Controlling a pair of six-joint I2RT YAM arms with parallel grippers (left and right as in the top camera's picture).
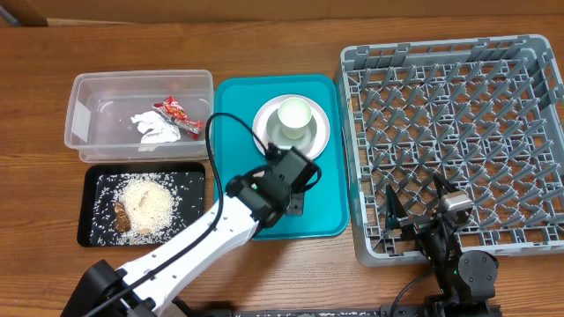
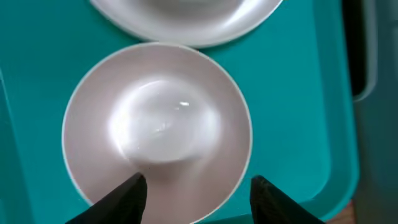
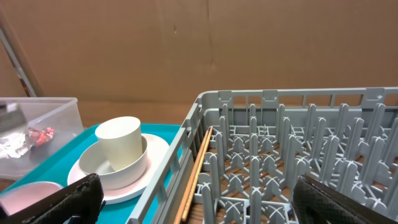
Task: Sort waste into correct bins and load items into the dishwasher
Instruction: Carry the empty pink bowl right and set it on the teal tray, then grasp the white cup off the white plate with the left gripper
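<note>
A small pale pink round dish (image 2: 155, 124) lies on the teal tray (image 1: 233, 114). My left gripper (image 2: 198, 186) is open just above it, one finger over its near rim and one beyond the rim; in the overhead view the left gripper (image 1: 295, 189) hides it. Behind it a pale plate (image 1: 263, 132) carries a small bowl (image 3: 93, 165) with a pale cup (image 1: 293, 114) standing in it. The red-and-white wrapper (image 1: 179, 114) and the white napkin (image 1: 154, 130) lie in the clear tub (image 1: 79, 88). Rice with brown scraps (image 1: 145, 207) lies in the black tray (image 1: 189, 176). My right gripper (image 1: 414, 207) is open and empty over the front left corner of the grey dish rack (image 1: 458, 114).
The rack fills the right side of the table, and its upright pegs (image 3: 280, 143) show in the right wrist view. The teal tray stands between the two bins and the rack. The wood table shows along the far edge.
</note>
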